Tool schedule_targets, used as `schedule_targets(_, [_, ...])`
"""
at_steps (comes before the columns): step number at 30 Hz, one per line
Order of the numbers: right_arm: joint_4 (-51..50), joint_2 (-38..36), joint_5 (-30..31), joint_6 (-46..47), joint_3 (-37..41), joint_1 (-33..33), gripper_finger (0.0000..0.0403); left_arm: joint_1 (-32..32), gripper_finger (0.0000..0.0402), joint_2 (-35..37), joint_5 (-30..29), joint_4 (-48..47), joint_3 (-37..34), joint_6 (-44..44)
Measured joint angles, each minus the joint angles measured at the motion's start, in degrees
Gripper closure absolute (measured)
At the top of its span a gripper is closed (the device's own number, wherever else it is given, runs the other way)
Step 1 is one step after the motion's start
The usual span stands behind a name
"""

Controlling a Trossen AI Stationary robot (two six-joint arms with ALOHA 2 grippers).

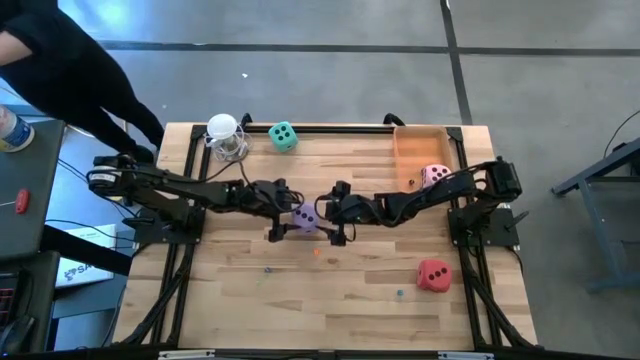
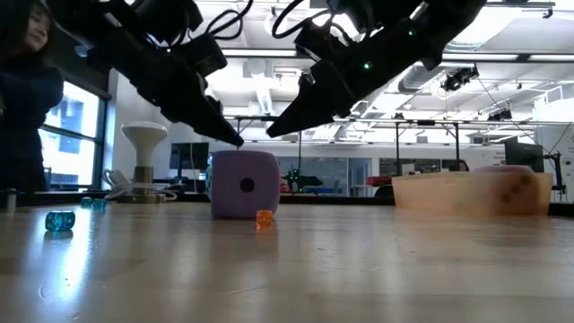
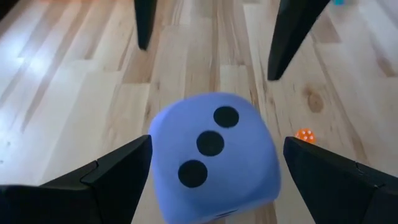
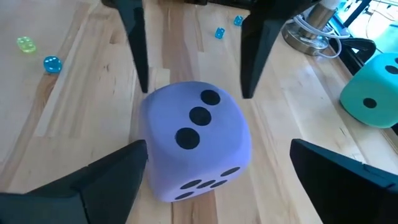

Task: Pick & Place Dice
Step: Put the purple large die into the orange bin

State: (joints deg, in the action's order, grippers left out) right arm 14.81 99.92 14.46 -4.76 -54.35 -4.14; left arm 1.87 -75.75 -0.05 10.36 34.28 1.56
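Observation:
The purple die (image 1: pixel 305 218) stands on the table's middle, three pips up (image 3: pixel 210 143) (image 4: pixel 198 117) (image 2: pixel 244 184). My left gripper (image 1: pixel 280 212) (image 3: pixel 217 149) is open and comes at it from the left. My right gripper (image 1: pixel 338 213) (image 4: pixel 219 148) is open and comes from the right. Each gripper's fingers hover above the die without touching it. The mint green die (image 1: pixel 283 136) sits near the far edge, the red die (image 1: pixel 433 275) near the right front. The pink die (image 1: pixel 435 176) lies in the orange tray (image 1: pixel 412 140).
A white round-topped object (image 1: pixel 224 132) with a cable stands at the far left. Tiny beads are scattered about: an orange one (image 2: pixel 264 218) just in front of the purple die, blue ones (image 2: pixel 60 220) to the left. A person (image 1: pixel 60 70) stands beyond the far left corner.

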Motion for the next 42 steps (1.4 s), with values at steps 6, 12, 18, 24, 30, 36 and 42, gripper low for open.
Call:
schedule_targets(6, [0.0, 0.0, 0.4, 0.0, 0.0, 0.0, 0.0005, 0.0, 0.0049, 2.5, -0.2, -0.5, 0.0, 1.0])
schedule_targets(12, [0.6, 0.0, 0.4, 0.0, 0.0, 0.0, 0.0003, 0.0, 0.0049, 5.7, -3.3, -4.1, 0.0, 1.7])
schedule_targets(18, [0.5, 0.0, -1.2, -0.5, 0.0, 0.0, 0.0004, 0.0, 0.0049, 8.4, -3.5, -10.5, 0.1, 0.1])
schedule_targets(24, [1.0, 0.0, -1.6, 4.1, 0.0, 0.0, 0.0005, 0.0, 0.0049, 12.4, -3.8, -14.3, 0.1, -1.1])
schedule_targets(30, [1.6, 0.0, -3.4, 6.4, 0.0, 0.0, 0.0005, 0.0, 0.0049, 13.8, -3.8, -14.5, -0.7, -1.5])
schedule_targets(36, [6.9, 1.5, -5.8, 4.9, 0.0, 0.5, 0.0005, 0.0, 0.0049, 13.8, -3.8, -9.0, -5.3, -2.6])
schedule_targets(42, [8.3, 1.7, -5.7, 4.4, 0.0, 1.3, 0.0005, 0.0, 0.0049, 13.8, -3.9, -2.5, -9.1, -3.4])
